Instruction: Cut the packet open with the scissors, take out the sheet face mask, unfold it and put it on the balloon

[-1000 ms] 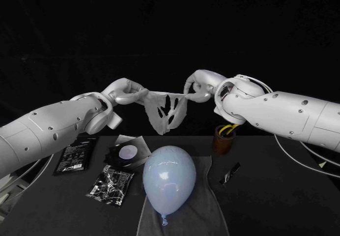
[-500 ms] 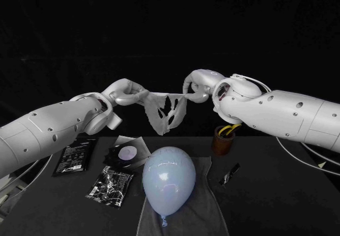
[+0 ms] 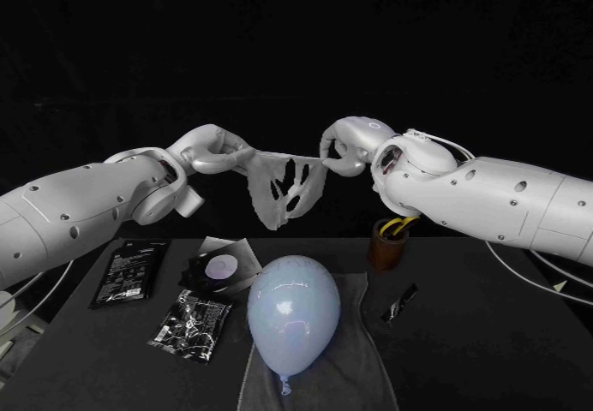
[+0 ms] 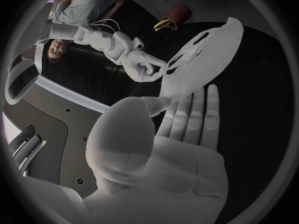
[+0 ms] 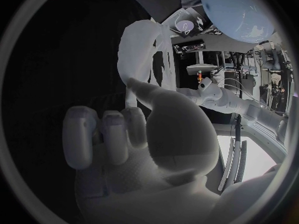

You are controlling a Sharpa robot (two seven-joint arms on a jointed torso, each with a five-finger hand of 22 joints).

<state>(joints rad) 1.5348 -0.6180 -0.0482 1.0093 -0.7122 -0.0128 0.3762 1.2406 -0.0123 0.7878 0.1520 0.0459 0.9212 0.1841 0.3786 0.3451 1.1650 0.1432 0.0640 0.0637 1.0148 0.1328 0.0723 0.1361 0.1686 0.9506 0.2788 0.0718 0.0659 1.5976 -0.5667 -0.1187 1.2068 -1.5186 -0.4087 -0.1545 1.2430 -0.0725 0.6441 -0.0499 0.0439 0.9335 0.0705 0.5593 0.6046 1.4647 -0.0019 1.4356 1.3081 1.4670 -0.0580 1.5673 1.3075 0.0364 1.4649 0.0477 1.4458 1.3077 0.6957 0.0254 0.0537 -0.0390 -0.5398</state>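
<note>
Overhead, balloon (image 3: 294, 312) below sheet mask (image 3: 282, 184).

Arms raised, left hand (image 3: 212, 154) and right hand (image 3: 346, 151) facing — each pinching the mask (image 3: 263, 190)

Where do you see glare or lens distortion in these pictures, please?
Head view: glints on the balloon and the crinkled foil packet, against a black backdrop. Left wrist view: the fisheye makes the left robot hand loom large before the sheet mask. Right wrist view: the balloon bulges at the circle's rim.

Glossy smooth balloon (image 3: 294, 304); limp matt cloth sheet mask (image 3: 282, 184); crinkled shiny foil packet (image 3: 192, 321); matt black table (image 3: 494, 360).
</note>
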